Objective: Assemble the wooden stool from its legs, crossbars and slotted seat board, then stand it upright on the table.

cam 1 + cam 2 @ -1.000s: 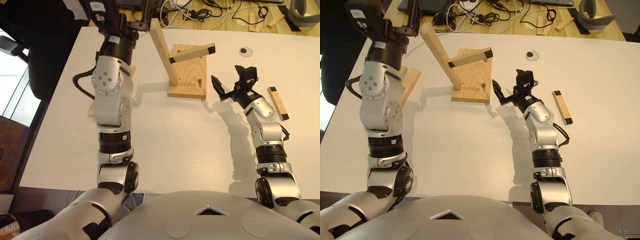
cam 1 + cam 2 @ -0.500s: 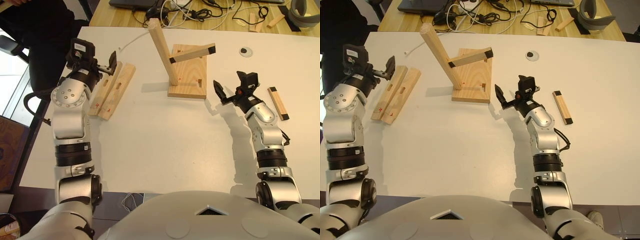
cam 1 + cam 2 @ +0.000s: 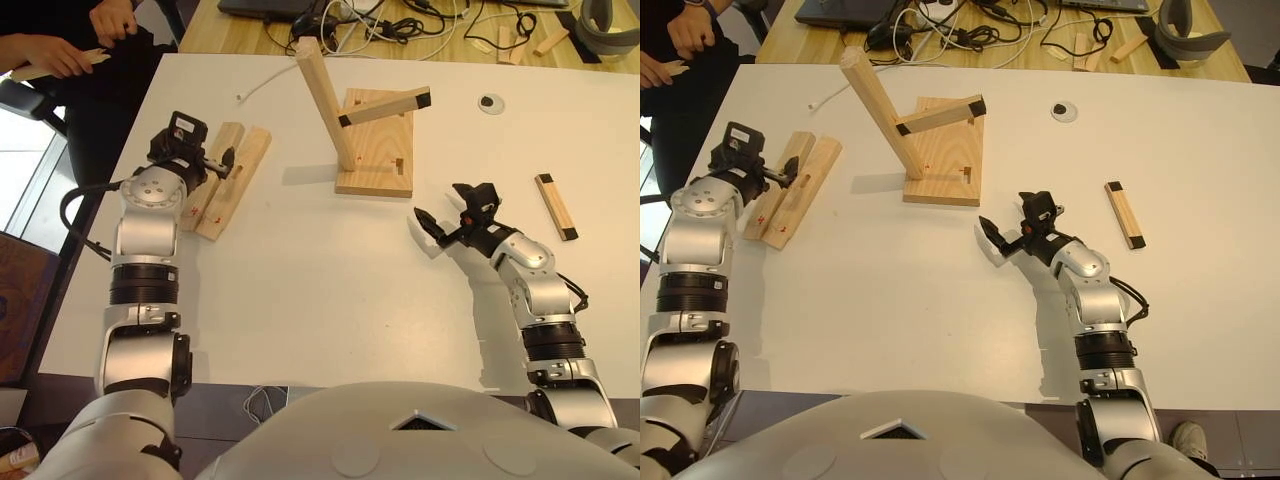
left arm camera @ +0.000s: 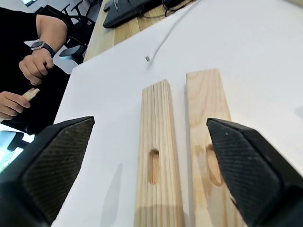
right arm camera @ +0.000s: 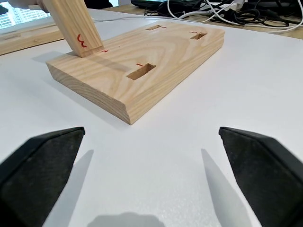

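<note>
A slotted seat board [image 3: 385,150] of pale wood lies flat on the far middle of a white desk [image 3: 320,290]. One leg [image 3: 325,100] stands in it at the near left corner, leaning toward the far left. A shorter bar [image 3: 385,105] with black end caps runs from that leg over the board to the right. The board shows open rectangular slots and small red marks.

The right gripper [image 3: 443,208] hovers low over the desk, near the board's near right corner, forearm stretched forward. Its jaws are spread wide and hold nothing.

On the left side of the desk two more legs [image 4: 156,156] [image 4: 206,142] lie side by side, each with an oval slot. The left gripper [image 4: 150,124] sits just above their far halves, elbow bent, jaws wide apart and empty.

A short bar [image 3: 556,206] with black ends lies well to the right. A small round disc [image 3: 490,102] rests near the far edge. Beyond the desk, a wooden table [image 3: 230,20] carries tangled cables.
</note>
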Robot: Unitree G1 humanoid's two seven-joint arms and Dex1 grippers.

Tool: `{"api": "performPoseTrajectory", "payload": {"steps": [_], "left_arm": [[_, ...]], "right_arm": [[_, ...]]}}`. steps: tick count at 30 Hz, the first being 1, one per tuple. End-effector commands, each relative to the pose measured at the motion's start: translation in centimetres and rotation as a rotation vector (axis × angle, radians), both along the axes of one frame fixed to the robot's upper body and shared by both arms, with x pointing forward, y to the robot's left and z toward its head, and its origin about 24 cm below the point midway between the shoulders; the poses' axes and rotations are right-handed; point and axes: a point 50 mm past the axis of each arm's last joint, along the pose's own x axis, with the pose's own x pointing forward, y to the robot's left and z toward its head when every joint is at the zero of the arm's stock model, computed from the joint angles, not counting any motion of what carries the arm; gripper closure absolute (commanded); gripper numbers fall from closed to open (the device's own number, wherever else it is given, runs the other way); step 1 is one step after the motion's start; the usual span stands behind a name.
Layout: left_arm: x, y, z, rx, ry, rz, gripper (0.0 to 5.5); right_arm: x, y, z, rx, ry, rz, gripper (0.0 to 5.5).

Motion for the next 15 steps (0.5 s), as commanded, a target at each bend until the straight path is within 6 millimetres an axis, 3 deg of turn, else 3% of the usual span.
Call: {"api": "performPoseTrajectory", "payload": {"steps": [1, 6, 15], "left_arm": [[-0.1, 0.4, -1.3, 0.005, 0.058, -0.006, 1.1], [-0.7, 2.5, -2.0, 0.036, 0.075, 0.063, 1.1], [-0.3, 2.2, -1.0, 0.007, 0.046, 0.055, 1.1]], "right_arm": [[0.2, 0.2, 0.3, -0.003, -0.017, -0.002, 0.1], [0.1, 0.4, 0.2, 0.004, -0.015, -0.005, 0.1], [0.2, 0.3, 0.2, 0.004, -0.02, -0.015, 0.1]]}}
